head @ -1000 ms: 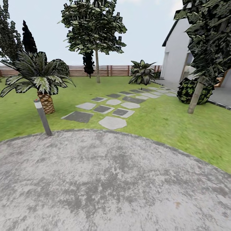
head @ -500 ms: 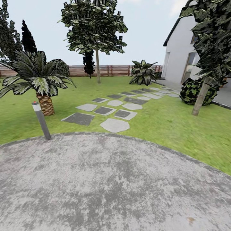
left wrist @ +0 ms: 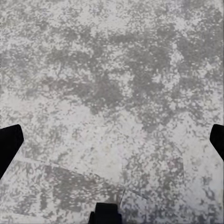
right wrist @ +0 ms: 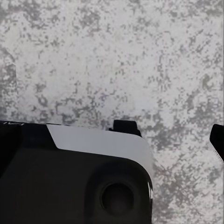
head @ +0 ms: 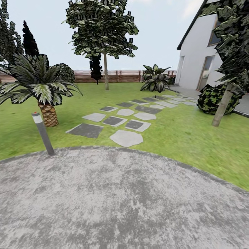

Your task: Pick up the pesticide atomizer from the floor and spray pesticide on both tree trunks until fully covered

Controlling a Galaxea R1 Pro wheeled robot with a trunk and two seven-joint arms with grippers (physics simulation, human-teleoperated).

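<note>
1. Left gripper (left wrist: 112,140) hangs over the mottled grey round paved patio (head: 117,197); dark fingertips (left wrist: 9,144) sit wide apart at the wrist view's edges, so it is spread open and empty.
2. Right gripper: one dark fingertip (right wrist: 218,140) shows over the same paving beside a black-and-white robot body part (right wrist: 74,177); can't tell whether it is spread or closed.
3. Arms look parked low for driving, judging by the wrist views pointing at the ground.
4. Pesticide atomizer can't be made out on the green grass floor (head: 180,135), so its place relative to either gripper can't be told.
5. Beyond the patio: tall straight-trunked tree with light-green canopy (head: 105,69) near the brown slat fence (head: 117,76); second grey-brown leaning trunk (head: 223,105) by the white house (head: 197,55).
6. Grey stepping stones (head: 126,119) lead off the patio; short grey bollard light (head: 43,133) stands at its rim, squat palm (head: 46,103) just past it.
</note>
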